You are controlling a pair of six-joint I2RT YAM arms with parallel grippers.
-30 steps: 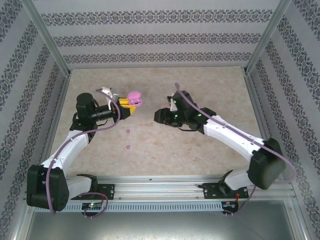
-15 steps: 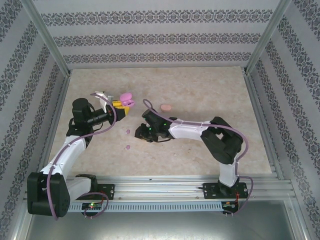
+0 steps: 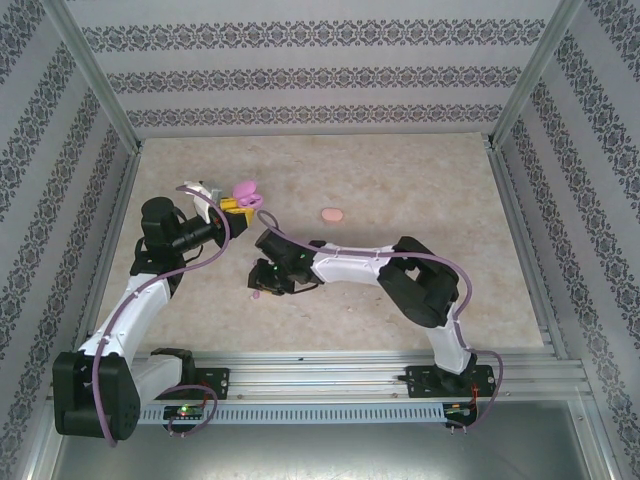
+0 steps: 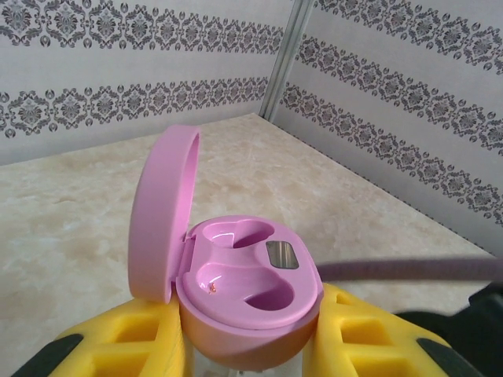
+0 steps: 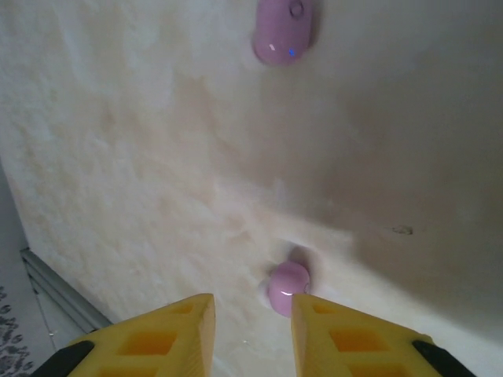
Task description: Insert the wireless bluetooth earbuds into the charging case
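My left gripper [image 4: 245, 349] is shut on the pink-purple charging case [image 4: 250, 276], its yellow fingers [image 4: 118, 342] pressing on both sides. The lid [image 4: 161, 212] stands open and both wells are empty. From above, the left gripper [image 3: 235, 206] holds this case [image 3: 244, 192] above the table's left half. My right gripper [image 5: 251, 302] hangs open low over the table, nothing between its fingers. A purple earbud [image 5: 288, 287] lies just past its right fingertip. Another purple earbud [image 5: 283, 31] lies farther ahead. From above, the right gripper [image 3: 260, 284] is beside an earbud [image 3: 256, 296].
A pale pink closed case [image 3: 332, 214] lies on the beige table [image 3: 400, 180] near the middle. Patterned walls and metal posts [image 3: 95, 70] close in the back and sides. The right arm [image 3: 350, 262] stretches across the table's centre.
The right arm has swung left from the table's middle down over the earbuds, its jaws narrowing, and uncovered the pale pink case. The left gripper with the open case shifted slightly left and back.
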